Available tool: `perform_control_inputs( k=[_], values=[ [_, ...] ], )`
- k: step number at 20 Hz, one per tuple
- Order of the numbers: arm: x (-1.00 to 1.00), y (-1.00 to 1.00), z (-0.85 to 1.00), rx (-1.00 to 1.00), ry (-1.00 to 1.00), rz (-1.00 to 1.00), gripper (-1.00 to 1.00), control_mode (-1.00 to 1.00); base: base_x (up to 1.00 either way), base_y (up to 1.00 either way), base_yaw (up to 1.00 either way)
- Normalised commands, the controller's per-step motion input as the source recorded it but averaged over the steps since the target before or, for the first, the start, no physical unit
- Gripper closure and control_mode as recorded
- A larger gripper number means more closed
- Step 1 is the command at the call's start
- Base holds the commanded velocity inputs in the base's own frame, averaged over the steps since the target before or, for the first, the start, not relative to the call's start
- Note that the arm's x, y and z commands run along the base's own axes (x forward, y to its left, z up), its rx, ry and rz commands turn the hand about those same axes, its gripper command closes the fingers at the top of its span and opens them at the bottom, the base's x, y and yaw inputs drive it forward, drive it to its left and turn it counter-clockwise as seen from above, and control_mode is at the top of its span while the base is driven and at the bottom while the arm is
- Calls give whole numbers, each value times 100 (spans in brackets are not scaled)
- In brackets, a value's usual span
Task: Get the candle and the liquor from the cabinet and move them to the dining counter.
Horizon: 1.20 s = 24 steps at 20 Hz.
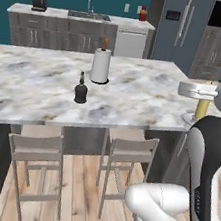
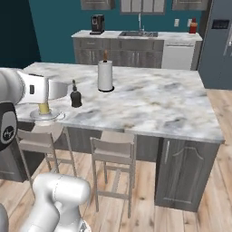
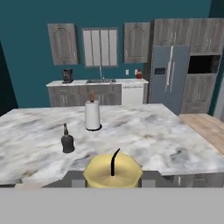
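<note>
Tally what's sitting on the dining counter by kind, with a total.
Liquor bottle: 1
Paper-towel roll: 1
Candle in its saucer, held in the air by the gripper: 0
Total: 2

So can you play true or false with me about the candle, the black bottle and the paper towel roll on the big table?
1. The liquor stands upright on the dining counter. True.
2. The candle lies tipped over on the floor. False: it is held upright in the air, with the gripper closed around it.
3. The paper towel roll stands on the counter behind the bottle. True.
4. The bottle leans on the paper towel roll. False: they stand apart.
5. Two wooden stools sit under the counter's near edge. True.
</note>
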Motion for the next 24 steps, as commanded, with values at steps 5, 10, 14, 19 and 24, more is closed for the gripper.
perform_control_inputs(
  k=[5,10,14,19,24],
  values=[
    [0,0,0,0,0,0,100,100,62,-11,4],
    [0,0,0,0,0,0,100,100,42,-11,0],
    [0,0,0,0,0,0,100,100,35,-18,-5],
    [0,0,0,0,0,0,100,100,46,-10,-7],
    [0,0,0,0,0,0,100,100,57,-1,-15]
  ],
)
